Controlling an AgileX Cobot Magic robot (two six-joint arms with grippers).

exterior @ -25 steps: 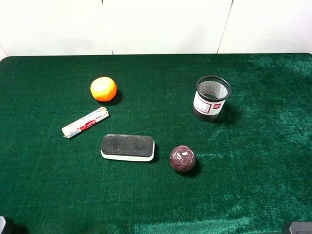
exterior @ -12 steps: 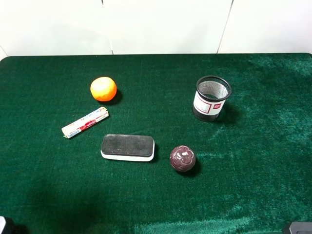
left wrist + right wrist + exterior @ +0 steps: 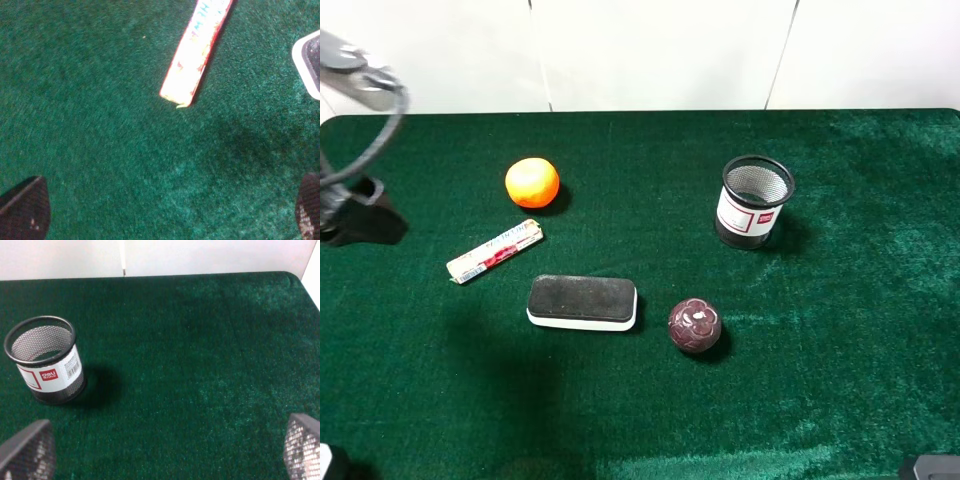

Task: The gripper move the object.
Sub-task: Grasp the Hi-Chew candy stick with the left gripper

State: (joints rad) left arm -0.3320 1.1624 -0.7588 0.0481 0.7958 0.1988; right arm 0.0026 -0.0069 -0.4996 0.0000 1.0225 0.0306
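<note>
The left end effector (image 3: 167, 210) is spread wide. Its two dark fingertips (image 3: 25, 210) sit far apart over bare green cloth and nothing is between them. The wrist view shows the roll (image 3: 197, 47) lying beyond the gap, flat on the worktop (image 3: 90, 125) and not touched. A white-edged corner of the eraser (image 3: 310, 65) lies off to one side of the roll, with cloth between them.

The right end effector (image 3: 165, 450) is also wide open and empty. Its mesh-patterned fingertips (image 3: 27, 450) are far apart above the cloth, and the mesh cup (image 3: 45, 360) stands upright well ahead of them.

In the high view the left arm (image 3: 360, 215) enters at the upper left edge of the frame, and a black cable (image 3: 382, 120) loops above it. The roll (image 3: 495, 251) lies left of centre and slants up to the right. It is well apart from the arm.

The orange (image 3: 532, 182) sits near the roll, above its upper end. The eraser (image 3: 582, 302) lies flat, below and to the right of the roll. A dark red ball (image 3: 695, 325) rests just right of the eraser. The mesh cup (image 3: 754, 201) stands right of centre, apart from everything else on the worktop (image 3: 640, 430).
</note>
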